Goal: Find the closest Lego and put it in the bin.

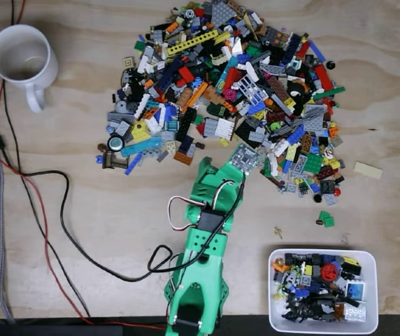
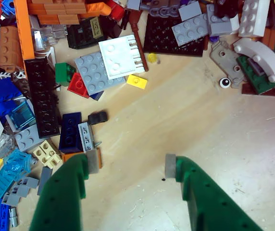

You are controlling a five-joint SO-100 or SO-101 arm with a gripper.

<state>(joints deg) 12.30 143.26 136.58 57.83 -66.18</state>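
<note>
- Your end effector (image 2: 130, 166) shows at the bottom of the wrist view with its two green fingers (image 2: 63, 195) spread apart, nothing between them but bare bench (image 2: 214, 120).
- Just beside the left finger's tip in that view you have a small grey brick (image 2: 85, 137) and a dark blue brick (image 2: 70, 132) at the edge of the pile.
- A little further ahead, a small yellow plate (image 2: 137, 82) lies alone on the wood, near a white plate (image 2: 120, 55) and a grey plate (image 2: 94, 72).
- In the fixed view your end effector (image 1: 238, 164) sits at the lower edge of the big Lego pile (image 1: 228, 91).
- The white bin (image 1: 324, 290), already holding pieces, stands behind and to the right of it.
- A white mug (image 1: 22, 59) stands well apart, far left.
</note>
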